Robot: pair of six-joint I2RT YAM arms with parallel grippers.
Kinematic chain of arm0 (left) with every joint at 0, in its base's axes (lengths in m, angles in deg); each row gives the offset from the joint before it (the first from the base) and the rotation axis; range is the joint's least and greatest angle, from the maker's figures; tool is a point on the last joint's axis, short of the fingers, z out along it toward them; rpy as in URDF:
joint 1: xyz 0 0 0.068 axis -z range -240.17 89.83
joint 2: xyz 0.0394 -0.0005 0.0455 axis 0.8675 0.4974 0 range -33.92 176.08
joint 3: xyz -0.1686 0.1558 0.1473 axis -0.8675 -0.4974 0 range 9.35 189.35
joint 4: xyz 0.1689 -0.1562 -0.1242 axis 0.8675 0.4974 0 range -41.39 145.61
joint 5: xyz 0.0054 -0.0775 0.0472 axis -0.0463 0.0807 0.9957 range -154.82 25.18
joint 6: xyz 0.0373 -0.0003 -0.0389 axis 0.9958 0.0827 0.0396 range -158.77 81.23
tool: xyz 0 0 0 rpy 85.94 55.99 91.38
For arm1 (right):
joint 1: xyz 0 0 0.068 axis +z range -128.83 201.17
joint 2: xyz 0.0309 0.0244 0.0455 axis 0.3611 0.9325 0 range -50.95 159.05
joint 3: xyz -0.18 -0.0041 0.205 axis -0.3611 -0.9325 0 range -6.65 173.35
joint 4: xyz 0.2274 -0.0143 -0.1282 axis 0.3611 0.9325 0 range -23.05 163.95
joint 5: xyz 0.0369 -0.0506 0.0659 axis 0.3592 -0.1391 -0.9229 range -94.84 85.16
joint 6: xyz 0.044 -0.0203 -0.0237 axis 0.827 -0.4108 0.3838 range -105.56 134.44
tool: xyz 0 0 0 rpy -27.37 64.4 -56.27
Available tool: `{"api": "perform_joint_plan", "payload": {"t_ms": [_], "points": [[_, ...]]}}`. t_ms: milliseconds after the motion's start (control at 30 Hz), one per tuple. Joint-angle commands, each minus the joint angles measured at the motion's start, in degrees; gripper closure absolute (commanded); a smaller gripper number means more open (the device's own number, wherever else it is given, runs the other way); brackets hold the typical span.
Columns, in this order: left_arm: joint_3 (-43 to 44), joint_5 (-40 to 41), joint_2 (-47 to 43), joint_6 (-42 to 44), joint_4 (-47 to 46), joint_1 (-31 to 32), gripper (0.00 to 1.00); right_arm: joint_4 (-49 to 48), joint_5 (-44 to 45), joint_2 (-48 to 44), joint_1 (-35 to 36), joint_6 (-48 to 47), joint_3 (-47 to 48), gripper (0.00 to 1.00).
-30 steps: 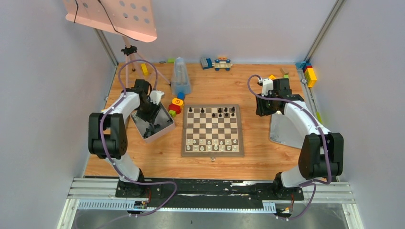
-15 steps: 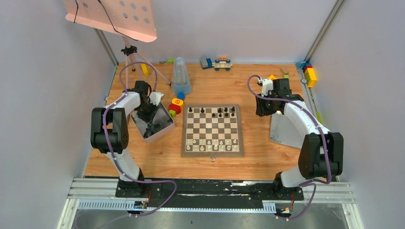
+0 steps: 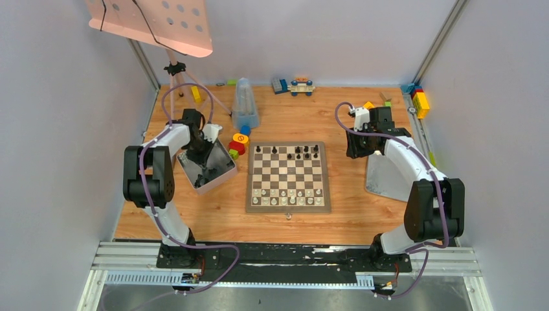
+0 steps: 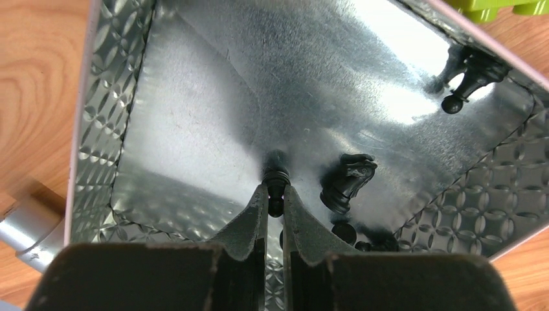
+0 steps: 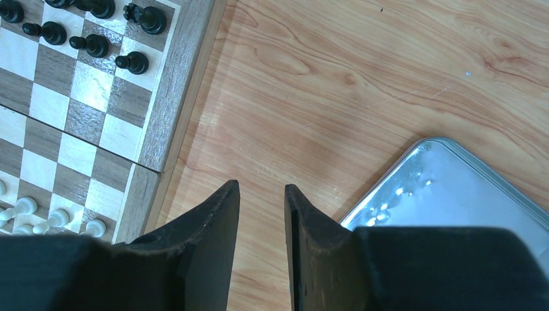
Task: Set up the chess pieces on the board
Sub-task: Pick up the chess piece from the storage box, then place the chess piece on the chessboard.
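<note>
Grip: left tool [image 4: 275,192] on black piece [image 4: 276,173] | hidden: its near end

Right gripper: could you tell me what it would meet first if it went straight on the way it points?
The right gripper would probably meet the bare wooden table, between the board and the metal tray; depth is hard to judge.

Dimpled shiny metal on the tray [image 4: 97,97], glossy black on the chess pieces [image 4: 349,181], smooth satin wood on board [image 5: 78,116] and desk [image 5: 324,97].
</note>
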Motion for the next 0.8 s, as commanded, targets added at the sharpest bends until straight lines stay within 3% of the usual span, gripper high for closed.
{"api": "perform_joint_plan", "payload": {"t_ms": [0, 200, 400, 767], "points": [[3.05, -3.60, -3.95, -0.31, 0.39, -0.60, 0.92, 0.23, -0.91, 0.25, -0.05, -0.84, 1.96, 0.67], [6.87, -8.63, -9.38, -1.63, 4.96, 0.54, 0.94, 0.24, -1.00, 0.32, 0.05, -0.88, 2.04, 0.68], [12.89, -8.87, -10.34, -1.99, 7.53, 9.00, 0.94, 0.25, -0.92, 0.30, 0.07, -0.79, 2.12, 0.68], [28.12, -8.31, 3.05, -3.19, 8.27, 28.21, 0.92, 0.24, -0.61, 0.15, 0.07, -0.71, 2.14, 0.68]]}}
